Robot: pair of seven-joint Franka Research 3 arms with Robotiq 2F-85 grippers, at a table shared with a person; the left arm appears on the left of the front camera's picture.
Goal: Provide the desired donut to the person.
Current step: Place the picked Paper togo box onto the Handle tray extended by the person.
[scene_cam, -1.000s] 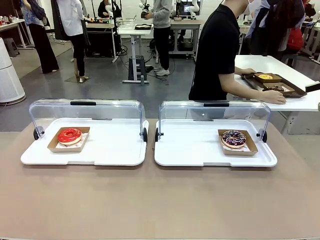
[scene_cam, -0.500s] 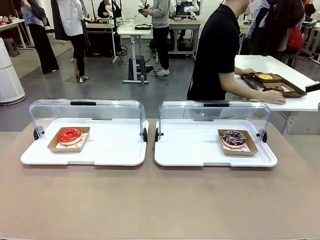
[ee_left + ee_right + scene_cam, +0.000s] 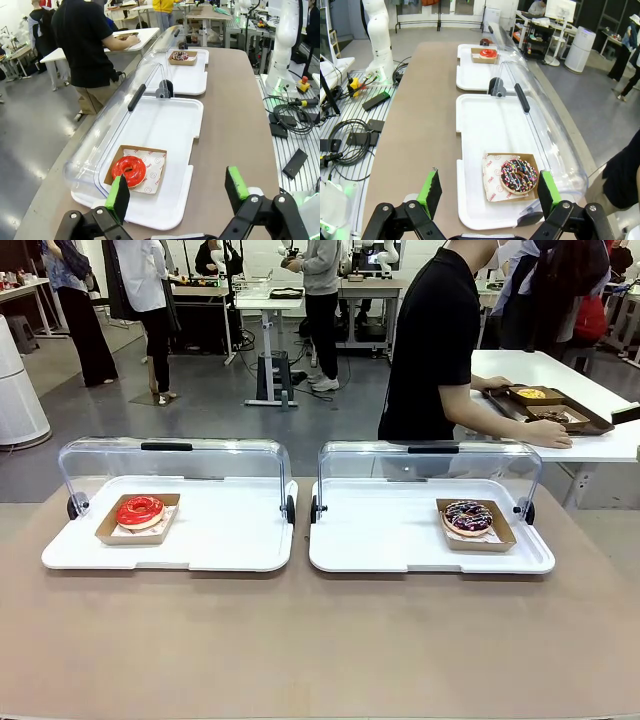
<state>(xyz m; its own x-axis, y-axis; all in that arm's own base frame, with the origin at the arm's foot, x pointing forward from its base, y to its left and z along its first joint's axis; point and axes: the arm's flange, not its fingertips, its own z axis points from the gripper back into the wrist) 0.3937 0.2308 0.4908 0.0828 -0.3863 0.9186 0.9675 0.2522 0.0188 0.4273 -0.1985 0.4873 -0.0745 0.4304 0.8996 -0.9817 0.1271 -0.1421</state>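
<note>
Two white display trays sit side by side on the brown table [image 3: 320, 640], clear lids rolled back. The red donut [image 3: 139, 510] lies in a cardboard holder on the left tray [image 3: 220, 540]; the sprinkled chocolate donut [image 3: 467, 517] lies likewise on the right tray [image 3: 390, 540]. The left gripper [image 3: 177, 192] and right gripper [image 3: 487, 192] hover with jaws spread, holding nothing. The person [image 3: 432, 340] (black T-shirt) stands turned away, hands on a dark tray [image 3: 590, 424] at a neighbouring table.
</note>
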